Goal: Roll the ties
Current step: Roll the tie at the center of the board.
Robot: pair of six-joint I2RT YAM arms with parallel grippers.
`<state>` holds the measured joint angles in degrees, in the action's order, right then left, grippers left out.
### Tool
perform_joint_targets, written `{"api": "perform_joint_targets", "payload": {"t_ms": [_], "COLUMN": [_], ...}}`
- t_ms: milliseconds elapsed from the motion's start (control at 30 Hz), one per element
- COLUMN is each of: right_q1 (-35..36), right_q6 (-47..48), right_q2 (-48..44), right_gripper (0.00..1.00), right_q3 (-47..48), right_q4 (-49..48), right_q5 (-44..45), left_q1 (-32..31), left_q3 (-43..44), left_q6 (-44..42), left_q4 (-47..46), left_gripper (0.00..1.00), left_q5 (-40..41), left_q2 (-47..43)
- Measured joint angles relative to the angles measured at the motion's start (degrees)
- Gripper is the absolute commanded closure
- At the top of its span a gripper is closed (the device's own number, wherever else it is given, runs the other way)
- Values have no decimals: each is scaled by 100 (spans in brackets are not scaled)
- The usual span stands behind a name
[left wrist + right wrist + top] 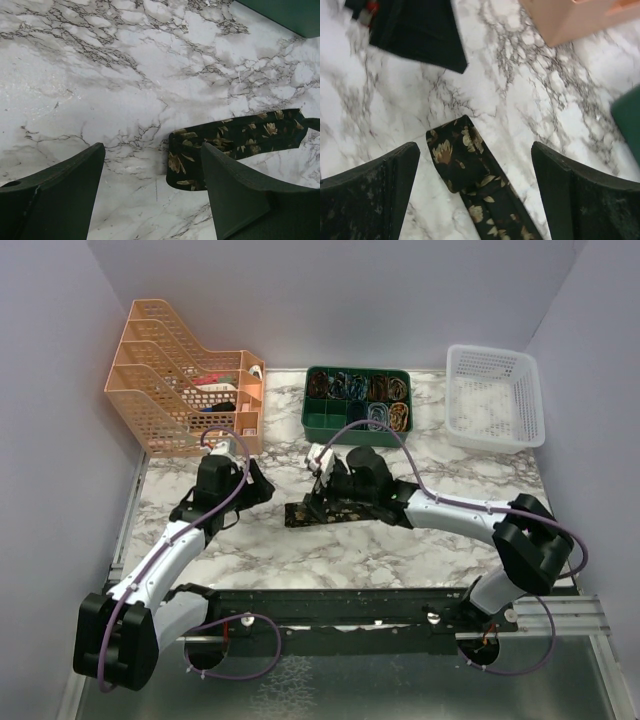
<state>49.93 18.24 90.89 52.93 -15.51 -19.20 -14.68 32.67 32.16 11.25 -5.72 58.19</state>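
The tie [340, 512] lies on the marble bench [400, 550] near its middle, in front of the green tray [335, 430]. The right claw [475, 150] is spread wide above one end of the tie and pinches nothing. The left claw [152, 150] is also spread and empty, close beside the tie, whose nearest end seems folded over, though that is hard to make out.

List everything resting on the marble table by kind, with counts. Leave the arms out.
Orange file rack: 1
Green compartment tray: 1
White mesh basket: 1
Black floral tie: 1
Total: 4
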Motion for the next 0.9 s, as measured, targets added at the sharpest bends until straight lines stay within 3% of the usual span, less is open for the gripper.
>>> {"api": "perform_joint_targets", "payload": {"t_ms": [200,367,500,667,900], "right_q1": [-525,-765,-723,-717,-719], "right_q6": [-2815,-4295,-4857,-5206,-5434], "right_q2": [254,118,393,525,684], "right_gripper": [2,17,23,36,43], "right_q3": [605,-234,-111,-59,-61], "right_q4": [894,774,1187,931,804], "right_q5": [654,667,588,376,348], "left_q1": [0,0,0,0,0], "left_q3": [-345,-826,-975,-1276,-1582], "left_q6": [87,186,212,289,426], "left_q4": [-369,-708,-938,-1447,-2111], "left_gripper": [21,21,21,21,22], "left_q5": [-81,-286,-293,-450,-765], "left_q2": [-2,-2,-2,-35,-44]}}
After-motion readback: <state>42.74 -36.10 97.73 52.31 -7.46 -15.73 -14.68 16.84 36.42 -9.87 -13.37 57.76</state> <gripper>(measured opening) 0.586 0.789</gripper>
